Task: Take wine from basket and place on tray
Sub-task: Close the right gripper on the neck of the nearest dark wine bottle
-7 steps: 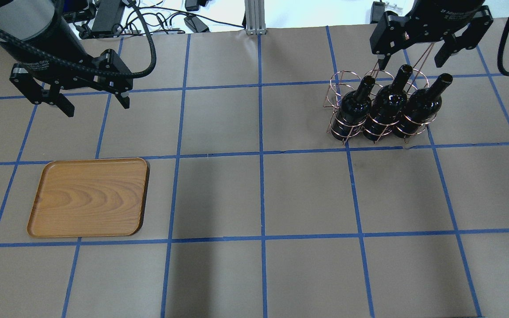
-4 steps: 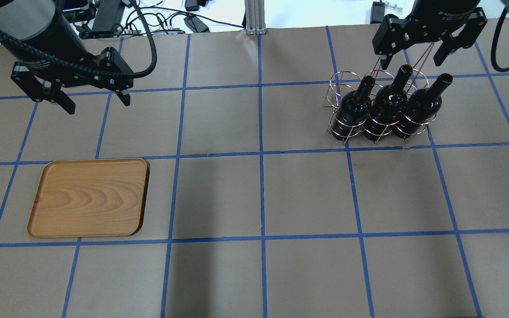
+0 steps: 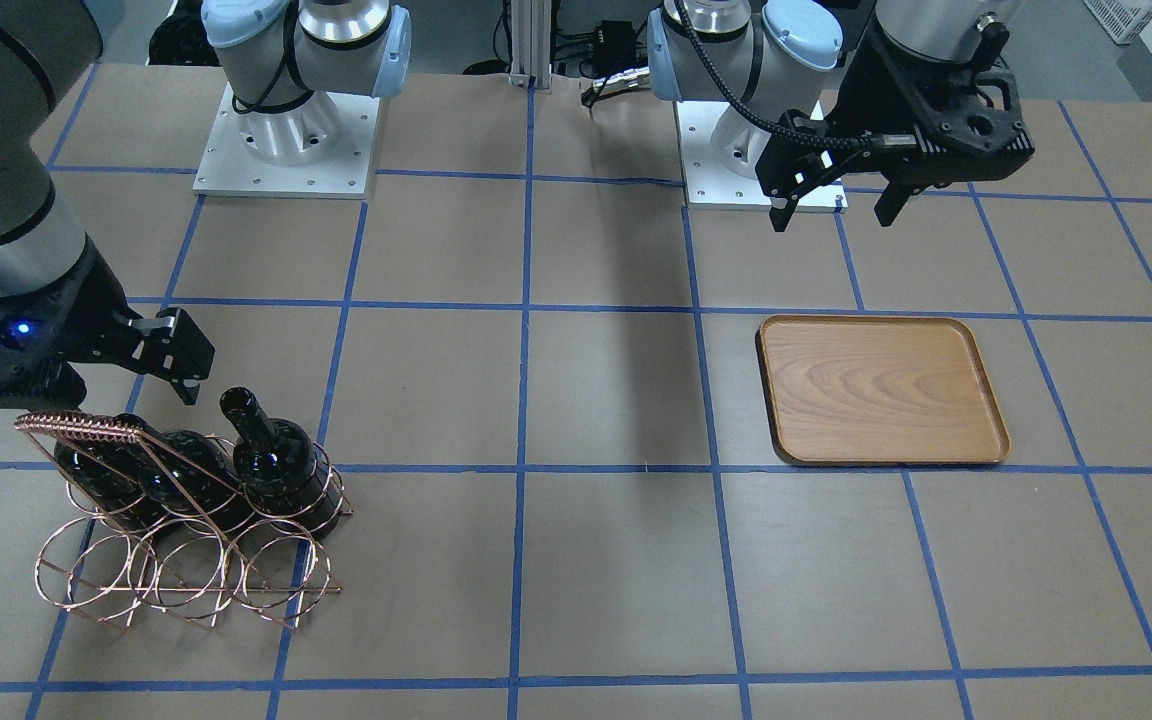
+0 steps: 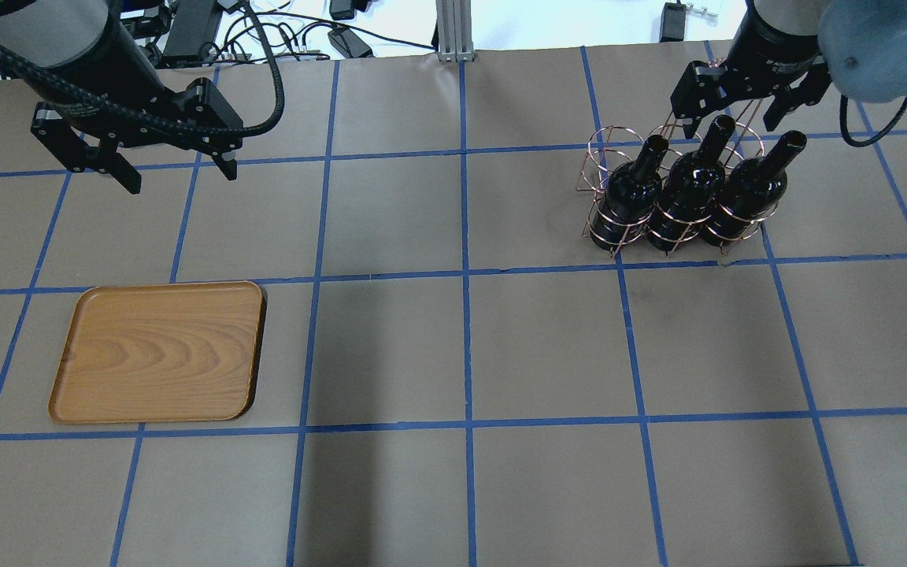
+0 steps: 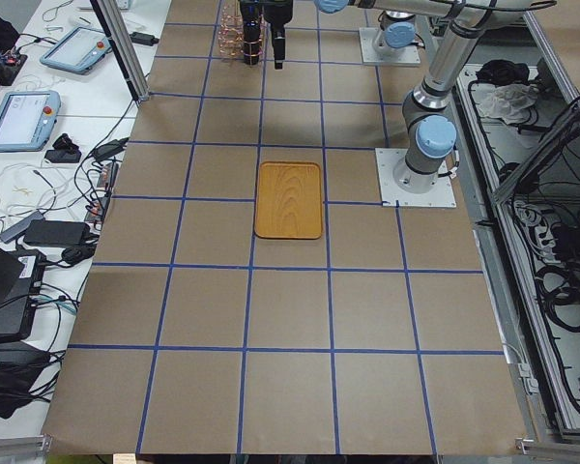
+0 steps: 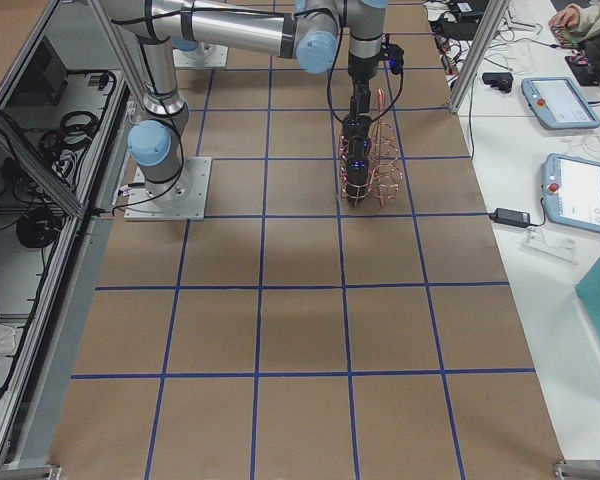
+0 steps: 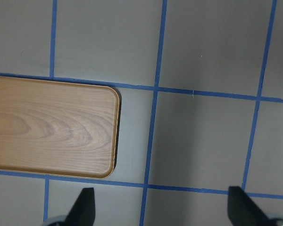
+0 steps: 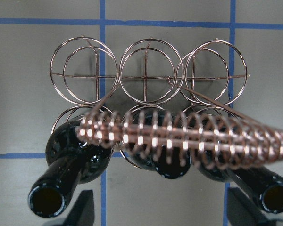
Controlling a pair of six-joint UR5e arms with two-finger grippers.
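Observation:
Three near-black wine bottles [image 4: 690, 185] stand in the near row of the copper wire basket [image 4: 597, 151] at the table's right; the far rings are empty. My right gripper [image 4: 725, 120] is open, hovering just over the middle bottle's neck and the basket's coiled top bar [image 8: 179, 136]. In the right wrist view the gripper [image 8: 162, 212] straddles the middle bottle [image 8: 170, 165], not touching it. The wooden tray [image 4: 158, 350] lies empty at the front left. My left gripper [image 4: 180, 179] is open and empty, above the table behind the tray [image 7: 52, 127].
Blue tape lines grid the brown table. Both arm bases [image 3: 286, 150] stand at the robot's edge. Cables and devices [image 4: 264, 35] lie beyond the far edge. The basket [image 3: 186, 580] and tray [image 3: 881, 390] sit far apart.
My right gripper has come down toward the bottle necks and basket handle, staying open. My left gripper has barely moved, still open.

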